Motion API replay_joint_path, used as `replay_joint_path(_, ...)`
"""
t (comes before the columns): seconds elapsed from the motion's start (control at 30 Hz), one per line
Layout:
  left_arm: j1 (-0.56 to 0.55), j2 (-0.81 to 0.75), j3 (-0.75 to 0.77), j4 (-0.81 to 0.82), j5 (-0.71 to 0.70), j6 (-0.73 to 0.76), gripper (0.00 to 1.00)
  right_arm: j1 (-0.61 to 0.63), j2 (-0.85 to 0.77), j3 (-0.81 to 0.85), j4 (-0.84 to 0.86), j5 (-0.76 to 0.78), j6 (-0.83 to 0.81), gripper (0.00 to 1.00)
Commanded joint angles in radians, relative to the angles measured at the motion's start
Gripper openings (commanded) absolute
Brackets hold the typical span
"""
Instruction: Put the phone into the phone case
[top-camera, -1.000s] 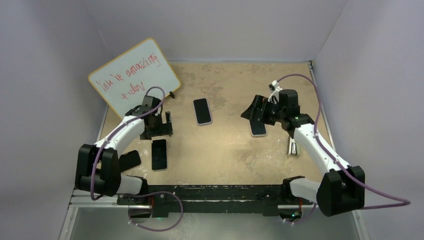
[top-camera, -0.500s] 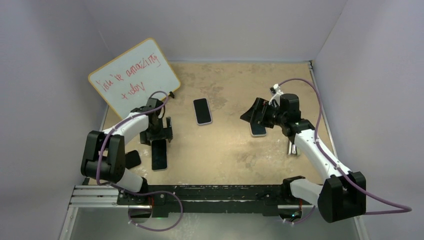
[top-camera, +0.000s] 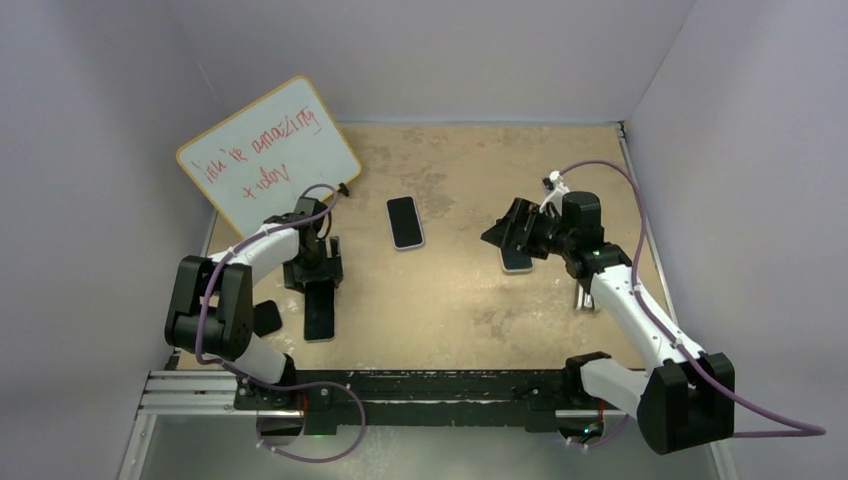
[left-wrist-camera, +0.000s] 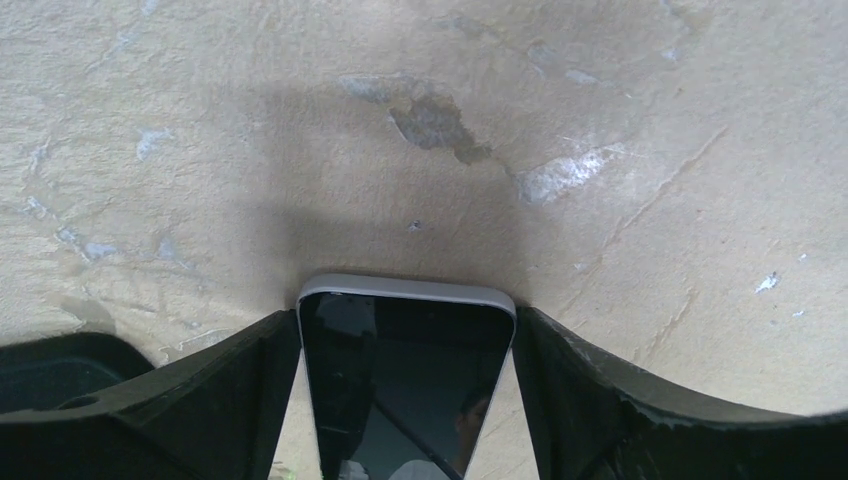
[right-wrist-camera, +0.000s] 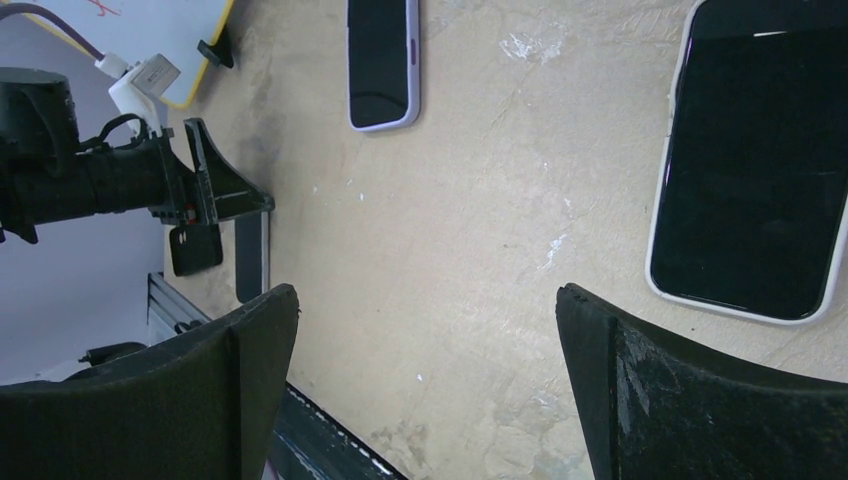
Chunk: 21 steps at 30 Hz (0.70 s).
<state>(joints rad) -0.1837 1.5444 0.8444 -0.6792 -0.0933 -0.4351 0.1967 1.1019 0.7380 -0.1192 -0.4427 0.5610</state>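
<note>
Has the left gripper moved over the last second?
Yes. The left gripper has moved away from the whiteboard, toward the dark phone, and now straddles its far end.

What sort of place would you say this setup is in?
Likely a robotics lab test cell: plain walls enclose a worn tabletop, two robot arms sit on a rail, and a handwritten whiteboard leans behind.
</note>
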Motion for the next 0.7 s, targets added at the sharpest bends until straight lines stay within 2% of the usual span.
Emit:
replay_joint_path(0.0, 0.004, -0.001, 0.005, 0.016, 0.056, 0.006, 0.73, 0.003, -0.042, -0.016, 0.018, -0.034, 0.017, 0.99)
replay_joint_path(0.17, 0.003, -0.019, -0.01, 0.043, 0.168, 0.01, 0.55, 0.011, -0.068, -0.081, 0.086, -0.103, 0.074, 0.98)
replay_joint_path(0.23, 0.003, -0.045, -0.023, 0.067, 0.221, -0.004, 0.51, 0.024, -0.094, -0.118, 0.111, -0.102, 0.106, 0.98)
replay_joint_path(0.37, 0.003, -0.071, -0.057, 0.132, 0.323, -0.043, 0.49, 0.087, -0.137, -0.198, 0.187, -0.068, 0.167, 0.98)
replay_joint_path(0.5, -0.009, -0.071, -0.107, 0.23, 0.437, -0.1, 0.46, 0.228, -0.114, -0.23, 0.238, 0.013, 0.221, 0.96)
replay_joint_path(0.6, -0.037, -0.069, -0.124, 0.288, 0.481, -0.141, 0.45, 0.323, -0.085, -0.274, 0.353, 0.063, 0.309, 0.92)
replay_joint_path(0.67, -0.052, -0.071, -0.132, 0.322, 0.519, -0.168, 0.44, 0.392, -0.069, -0.325, 0.5, 0.098, 0.38, 0.89)
